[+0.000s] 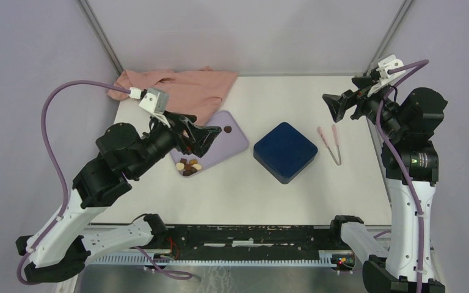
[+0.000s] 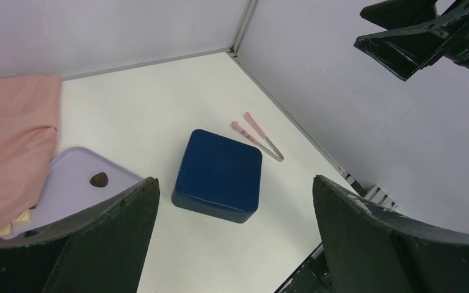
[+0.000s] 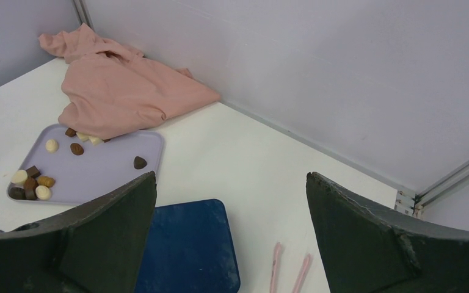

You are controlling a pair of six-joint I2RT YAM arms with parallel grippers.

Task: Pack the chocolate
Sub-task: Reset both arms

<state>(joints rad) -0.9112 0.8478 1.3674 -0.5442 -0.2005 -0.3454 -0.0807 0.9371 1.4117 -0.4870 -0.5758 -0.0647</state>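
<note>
Both empty. Left gripper (image 1: 198,135) has its jaws spread above the lilac tray (image 1: 235,141); right gripper (image 1: 339,107) is spread too, raised at the far-right corner. Chocolate (image 1: 189,166) sits on the tray, left of centre, partly under the pink cloth (image 1: 183,88). Blue box (image 1: 285,151) is closed mid-table, with tongs (image 1: 329,146) toward the right edge.

A white desk (image 1: 232,189) fills the middle, matte and evenly lit, with only soft shadows on it. Pale lilac-grey walls close it in on three sides: the back wall (image 1: 244,30), the left wall (image 1: 30,61) and the right wall (image 1: 458,36). A thin metal post stands in each far corner (the left post (image 1: 102,36), the right post (image 1: 392,30)). A narrow grey strip (image 1: 299,74) runs where desk meets back wall.
</note>
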